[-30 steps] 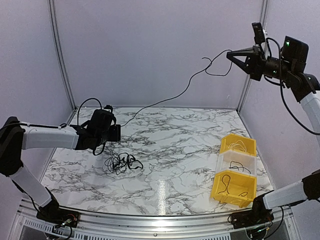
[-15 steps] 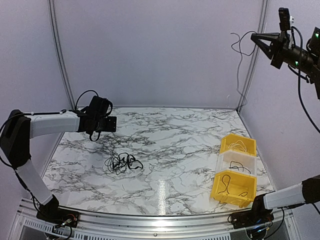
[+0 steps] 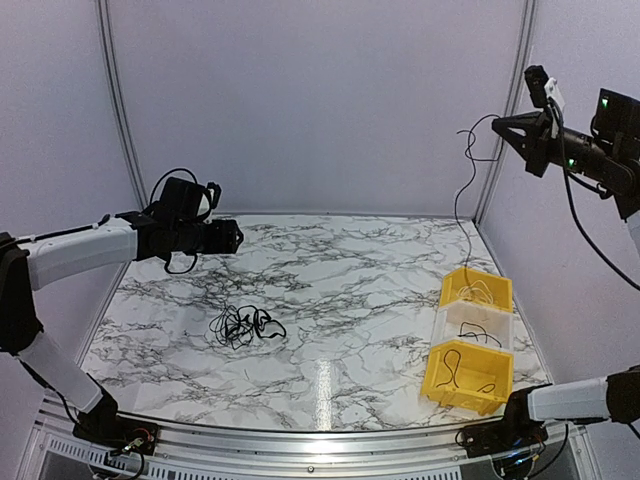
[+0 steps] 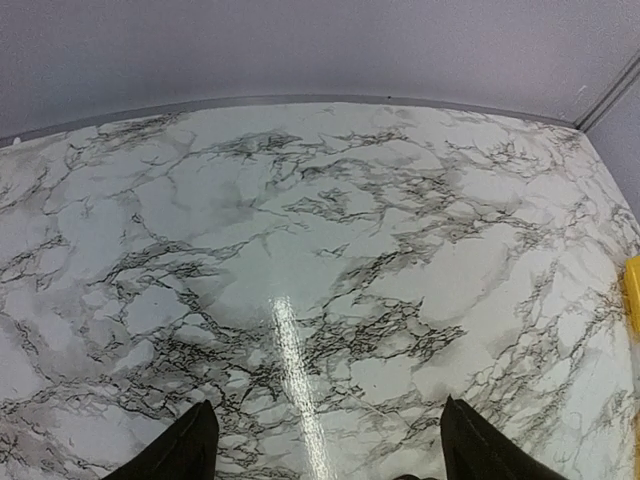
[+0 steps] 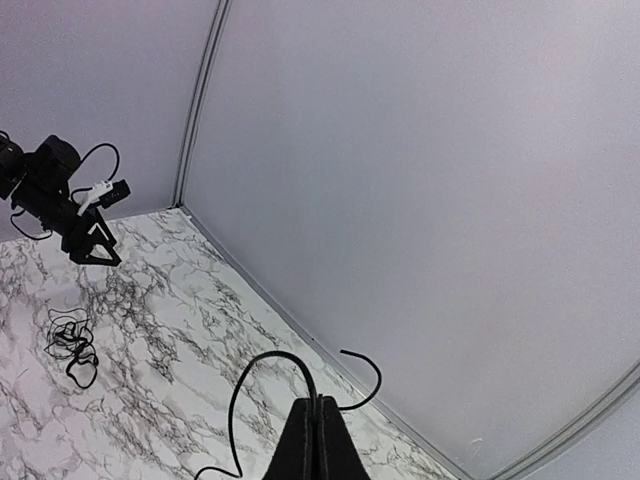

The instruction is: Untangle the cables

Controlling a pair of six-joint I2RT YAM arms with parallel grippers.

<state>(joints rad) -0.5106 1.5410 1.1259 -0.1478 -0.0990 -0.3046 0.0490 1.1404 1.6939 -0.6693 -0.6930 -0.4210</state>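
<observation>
Cables (image 3: 245, 325) not yet sorted lie as a small dark bundle on the marble table (image 3: 350, 290), left of centre and toward the near side. One black strand (image 3: 457, 200) is out of it. My right gripper (image 3: 497, 122) is clenched on its upper end, high at the far right. The strand hangs almost straight down, its tail reaching the far yellow bin (image 3: 452, 288); whether it rests inside I cannot tell. Nearward of that bin sit a clear bin (image 3: 445, 318) and a near yellow bin (image 3: 465, 395), each with a strand in it. My left gripper (image 3: 235, 237) hovers over the far left with jaws spread wide, holding nothing. The bundle lies below and nearward of it, so I judge my left arm much the closer for the next pick.
</observation>
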